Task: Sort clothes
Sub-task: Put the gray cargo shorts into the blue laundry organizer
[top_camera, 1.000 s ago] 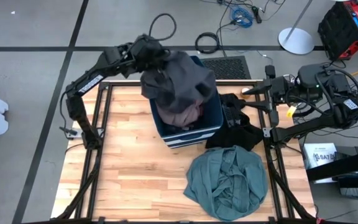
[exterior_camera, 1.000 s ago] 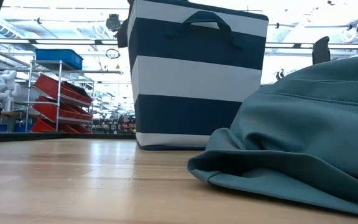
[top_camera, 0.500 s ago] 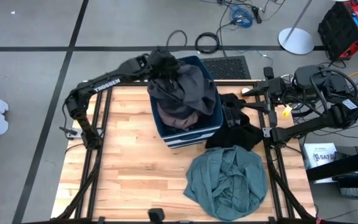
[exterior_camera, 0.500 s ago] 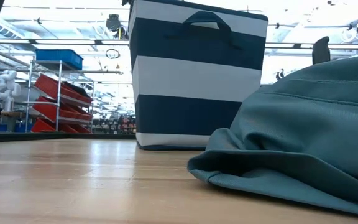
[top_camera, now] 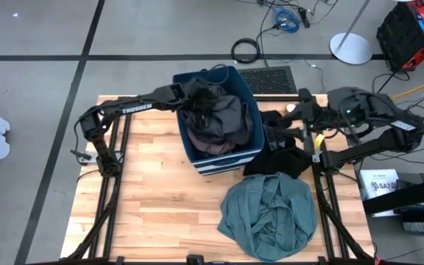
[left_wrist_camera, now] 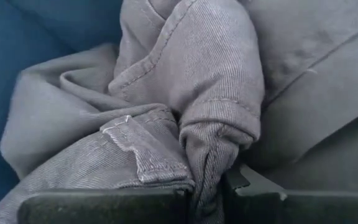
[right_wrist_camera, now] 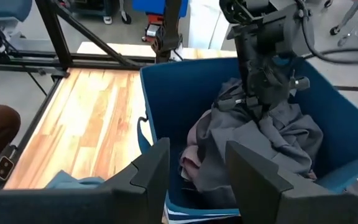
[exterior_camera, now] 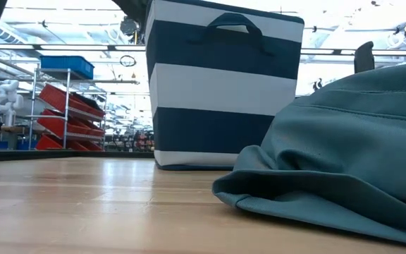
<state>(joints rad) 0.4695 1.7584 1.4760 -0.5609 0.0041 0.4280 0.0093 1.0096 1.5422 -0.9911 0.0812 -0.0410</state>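
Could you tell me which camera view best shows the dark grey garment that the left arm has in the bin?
The left wrist view: the dark grey garment fills it, pinched in the left tool. The high view shows it bunched in the bin; the right wrist view sees it under that tool. The low view shows only the bin's striped outside.

The left arm extends from its base at the table's left edge, reaching rightward across the far side of the table with the forearm nearly level. Its wrist bends downward, and the left gripper (top_camera: 199,105) points down, its fingers (left_wrist_camera: 104,208) closed tight on a fold of grey fabric.

The right arm is folded at the table's right edge, elbow outward. The right gripper (top_camera: 294,120) points leftward, its fingers (right_wrist_camera: 151,168) parted and holding nothing.
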